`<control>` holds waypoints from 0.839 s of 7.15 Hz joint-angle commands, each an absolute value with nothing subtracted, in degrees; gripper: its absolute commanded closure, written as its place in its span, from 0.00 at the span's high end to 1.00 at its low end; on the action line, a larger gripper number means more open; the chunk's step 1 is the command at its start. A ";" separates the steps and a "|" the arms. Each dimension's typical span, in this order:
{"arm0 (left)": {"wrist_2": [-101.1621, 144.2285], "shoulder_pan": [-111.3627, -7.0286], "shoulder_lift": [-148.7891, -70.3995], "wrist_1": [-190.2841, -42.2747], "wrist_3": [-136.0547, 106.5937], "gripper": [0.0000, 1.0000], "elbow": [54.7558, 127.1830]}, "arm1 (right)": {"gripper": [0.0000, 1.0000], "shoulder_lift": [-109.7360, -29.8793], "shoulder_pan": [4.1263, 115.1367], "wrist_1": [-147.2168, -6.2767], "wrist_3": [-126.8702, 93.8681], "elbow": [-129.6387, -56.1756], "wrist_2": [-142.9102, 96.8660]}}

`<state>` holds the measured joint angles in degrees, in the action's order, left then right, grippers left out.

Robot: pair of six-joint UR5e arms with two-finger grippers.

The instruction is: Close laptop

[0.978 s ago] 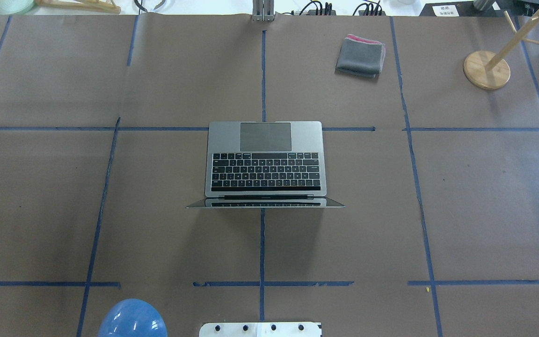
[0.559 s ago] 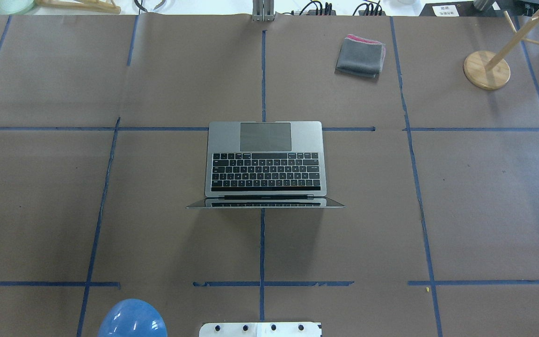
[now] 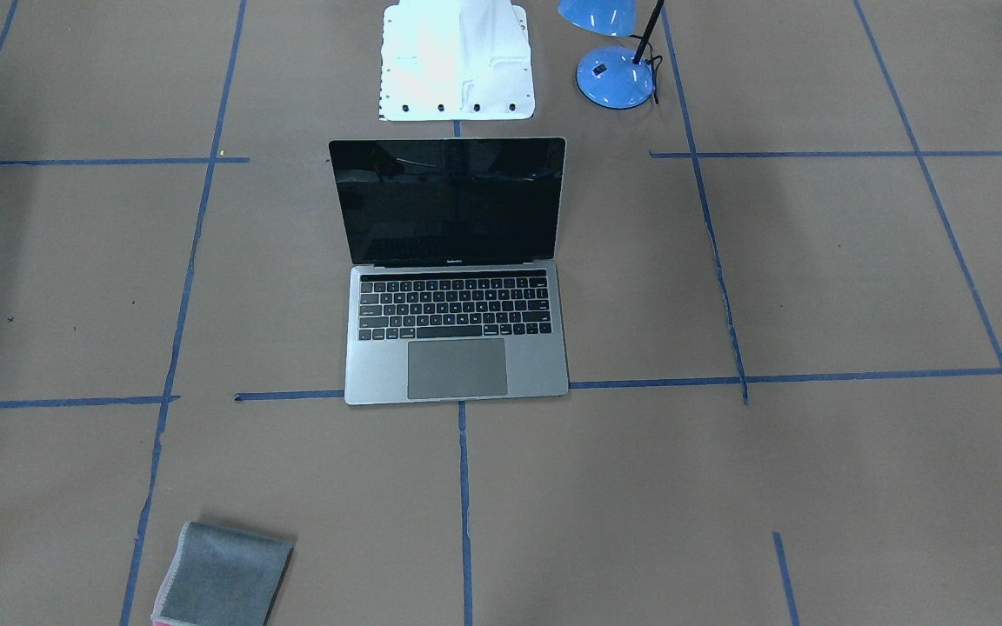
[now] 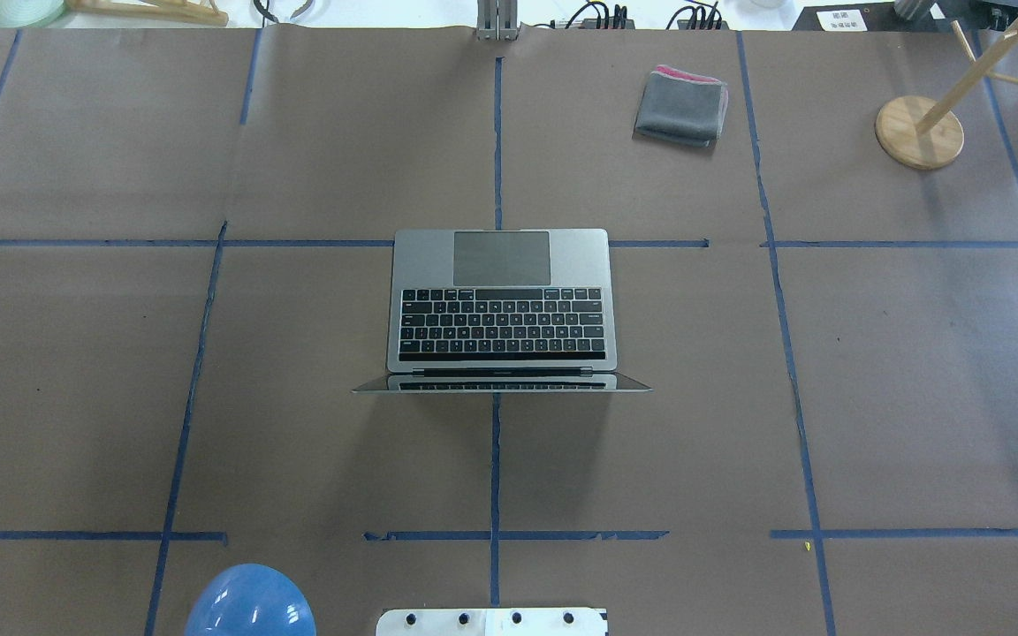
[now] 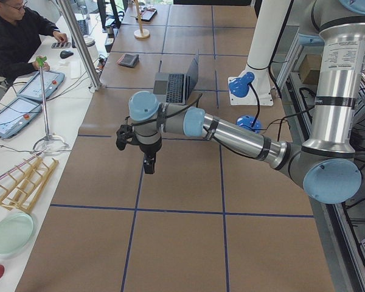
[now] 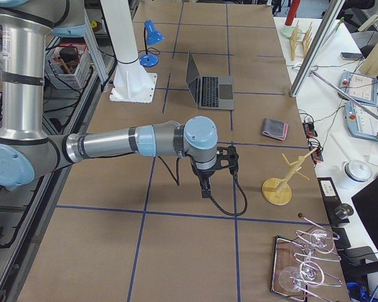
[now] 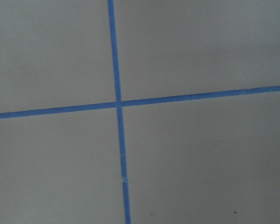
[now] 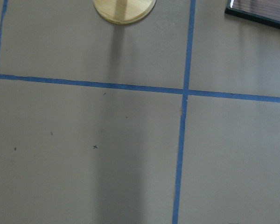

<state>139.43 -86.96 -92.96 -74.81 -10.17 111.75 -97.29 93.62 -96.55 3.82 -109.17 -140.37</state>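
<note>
Nothing legible. In the overhead view, the white card (image 4: pixel 836 18) at the far edge has dark print, too small to read. The laptop (image 3: pixel 454 287) has a tiny light mark on the bezel under its screen and white key legends, both unreadable.

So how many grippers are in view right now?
2. The left gripper hangs above the table, apart from the laptop, seen only in the exterior left view. The right gripper hangs near the wooden stand, seen only in the exterior right view.
</note>
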 commanded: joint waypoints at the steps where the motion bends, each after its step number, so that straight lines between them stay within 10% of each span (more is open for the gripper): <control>1: 141.67 -79.24 -94.04 -72.07 -28.74 1.00 123.96 | 1.00 -97.12 93.34 -96.15 -3.81 -109.86 -147.45; 6: 136.71 -54.72 -116.77 -72.42 -72.70 0.99 129.37 | 0.97 -84.07 70.20 -95.98 -49.46 -125.40 -143.73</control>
